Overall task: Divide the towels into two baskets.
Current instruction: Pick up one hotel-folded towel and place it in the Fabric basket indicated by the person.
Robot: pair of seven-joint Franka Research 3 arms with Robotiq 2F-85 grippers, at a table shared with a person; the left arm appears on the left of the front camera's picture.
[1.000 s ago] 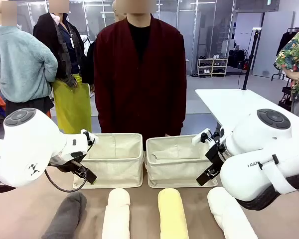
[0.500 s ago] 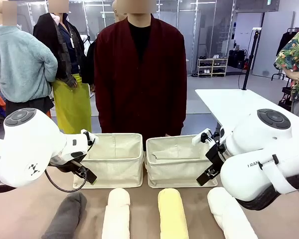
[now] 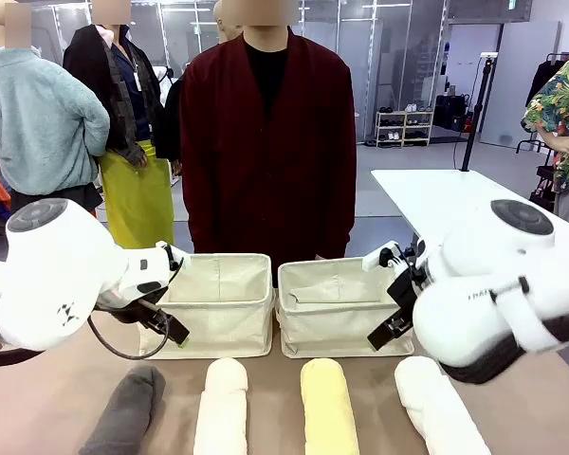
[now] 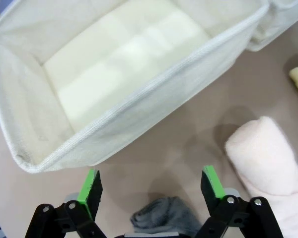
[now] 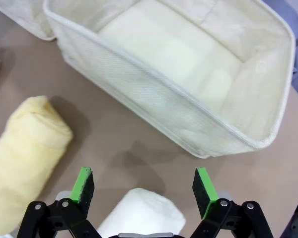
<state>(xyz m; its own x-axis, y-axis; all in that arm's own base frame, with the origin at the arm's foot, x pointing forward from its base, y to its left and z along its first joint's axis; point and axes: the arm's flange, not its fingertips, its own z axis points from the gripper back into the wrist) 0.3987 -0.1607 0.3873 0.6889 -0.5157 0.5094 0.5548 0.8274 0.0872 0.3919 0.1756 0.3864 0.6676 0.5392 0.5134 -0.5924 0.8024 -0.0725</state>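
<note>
Left tool [image 4: 151, 186] spread wide, pinching nothing, poised over the end of the dark grey towel [image 4: 161, 217]; cream-peach towel [image 4: 265, 163] just beside one green pad [image 4: 212, 181]. Right tool [image 5: 141, 186] likewise spread and empty, above the end of the white towel [image 5: 141, 213], pale yellow towel [image 5: 25, 148] off to one side. All four rolls on the surface [image 4: 188, 144], in front of the baskets. Both arms rising, not picking yet; for a later pick, one roll per arm: drop straight down, straddle the roll across its width nearer mid-length than the tip, close firmly since terry probably compresses, lift clear of the stitched rim before moving over. Mind the soft walls; a snag likely folds them in. Left basket [image 4: 139, 116] and right basket [image 5: 154, 104]: side by side, bare floors, no towel in either.
</note>
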